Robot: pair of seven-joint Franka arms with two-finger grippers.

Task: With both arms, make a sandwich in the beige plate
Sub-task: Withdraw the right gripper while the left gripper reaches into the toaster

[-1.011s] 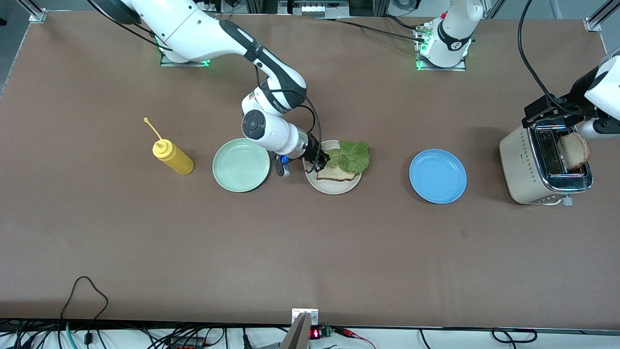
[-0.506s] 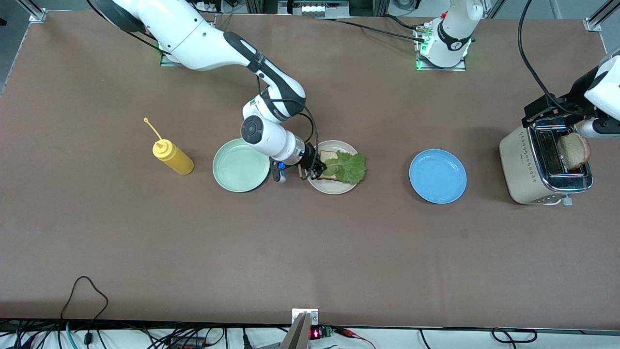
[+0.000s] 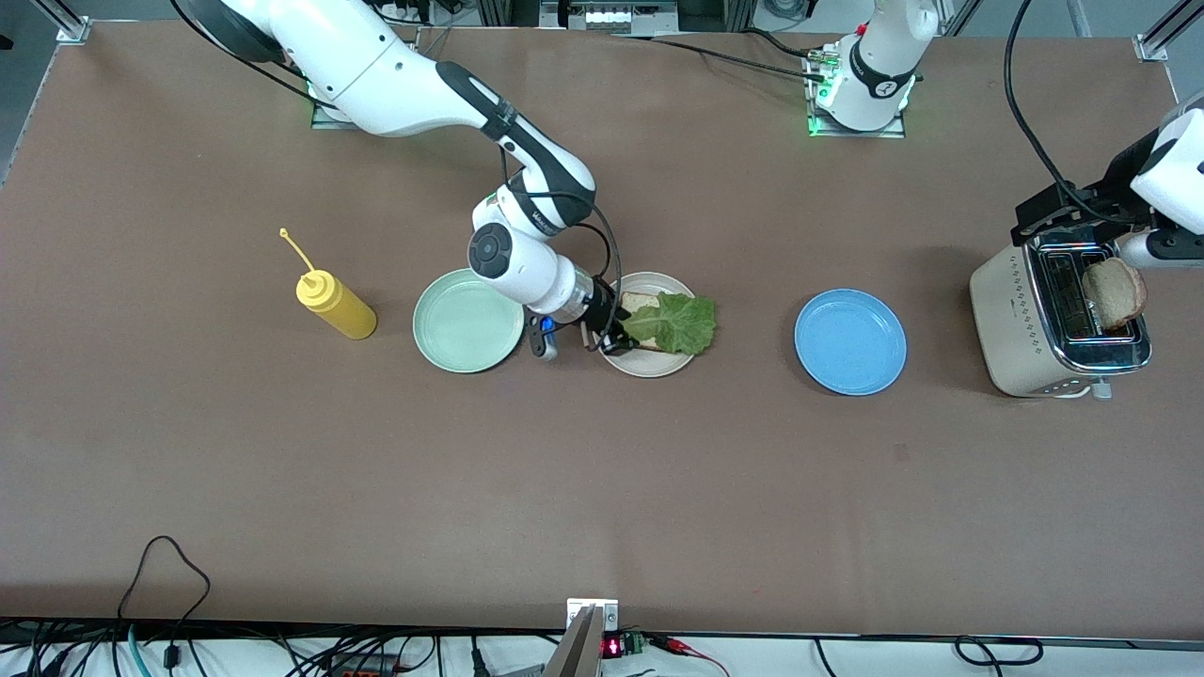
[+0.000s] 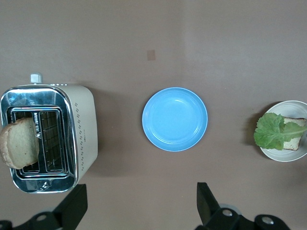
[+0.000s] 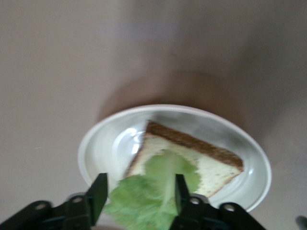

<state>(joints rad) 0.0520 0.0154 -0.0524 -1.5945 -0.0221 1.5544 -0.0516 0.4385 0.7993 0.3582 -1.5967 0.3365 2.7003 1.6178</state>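
We see the right gripper (image 5: 137, 191) with jaws apart around a crinkly green lettuce leaf (image 3: 673, 322), on the brown bread slice (image 3: 638, 303) in the round beige plate (image 3: 649, 363). Our left gripper (image 4: 139, 203) hangs with jaws wide, holding nothing, over the desk (image 3: 602, 470) beside the cream toaster (image 3: 1016, 320).

Beige plate (image 3: 649, 365) on tabletop, between green and blue plates. One bread slice (image 3: 638, 303) flat in it, crinkly green lettuce leaf (image 3: 675, 322) draped over, overhanging rim.

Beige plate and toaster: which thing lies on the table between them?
The blue plate lies between the beige plate and the toaster, clear in the front view.
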